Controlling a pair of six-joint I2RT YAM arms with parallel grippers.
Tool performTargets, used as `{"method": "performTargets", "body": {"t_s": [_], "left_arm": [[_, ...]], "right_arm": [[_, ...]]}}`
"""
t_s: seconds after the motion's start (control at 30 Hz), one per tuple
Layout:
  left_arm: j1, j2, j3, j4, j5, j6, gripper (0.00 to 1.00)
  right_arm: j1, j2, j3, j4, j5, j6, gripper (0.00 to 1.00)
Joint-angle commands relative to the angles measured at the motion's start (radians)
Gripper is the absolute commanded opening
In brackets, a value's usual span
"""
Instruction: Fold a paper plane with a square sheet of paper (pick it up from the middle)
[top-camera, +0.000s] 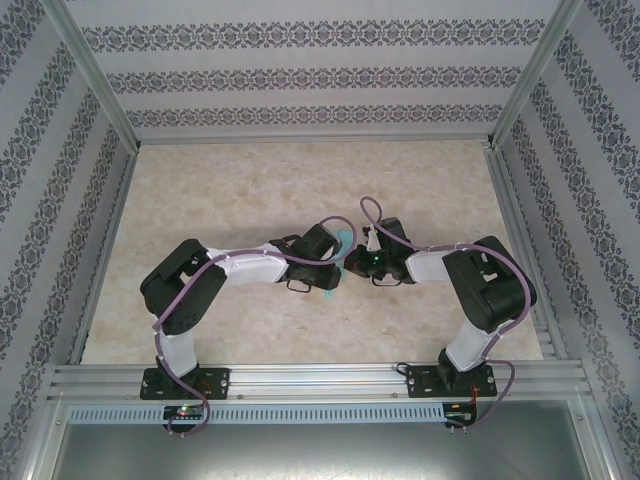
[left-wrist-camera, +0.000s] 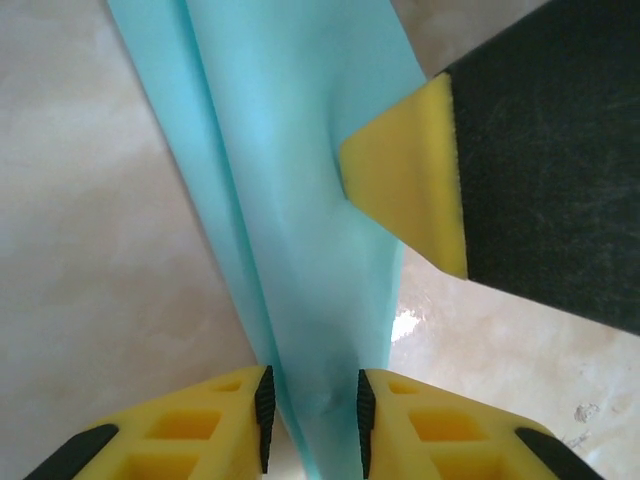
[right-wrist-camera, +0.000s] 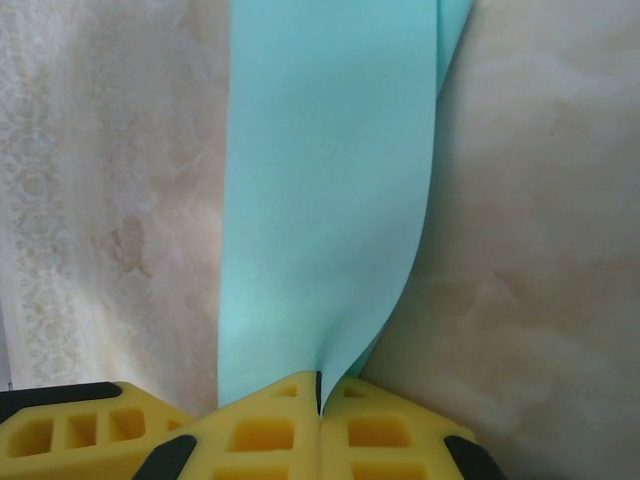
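The paper plane (left-wrist-camera: 290, 200) is teal-blue paper folded into a long strip with layered edges, narrowing toward my left gripper. It lies between the two grippers on the middle of the table (top-camera: 300, 180). My right gripper (right-wrist-camera: 319, 390) is shut, its yellow tips pinching one edge of the paper plane (right-wrist-camera: 320, 180). One of its fingers (left-wrist-camera: 405, 175) shows in the left wrist view, pressed against the paper's side. My left gripper (left-wrist-camera: 311, 405) has its jaws apart, and the narrow end of the paper runs through the gap. From above, both grippers (top-camera: 335, 250) (top-camera: 352, 262) meet around the paper plane (top-camera: 344, 238).
The table is beige marble-patterned, with patterned walls and aluminium posts (top-camera: 100, 90) on three sides. A metal rail (top-camera: 320, 380) along the near edge carries both arm bases. Purple cables loop along both arms.
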Motion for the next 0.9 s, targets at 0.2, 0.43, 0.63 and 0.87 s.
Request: {"method": "performTargets", "body": {"t_s": [0.2,0.43,0.63,0.87], "left_arm": [[-0.058,-0.106,-0.070,-0.039,-0.065,-0.035,0.34],[-0.104,-0.072,-0.060,-0.071,-0.150,-0.038,0.33],[-0.121,-0.030,-0.032,-0.111,-0.195,-0.031,0.28],[-0.132,-0.016,-0.023,-0.131,-0.223,-0.026,0.22]], "right_arm": [[0.023,0.051,0.024,-0.037,0.080,-0.033,0.00],[0.023,0.051,0.027,-0.041,0.077,-0.034,0.00],[0.023,0.042,0.024,-0.045,0.079,-0.035,0.00],[0.023,0.042,0.029,-0.050,0.079,-0.040,0.00]]}}
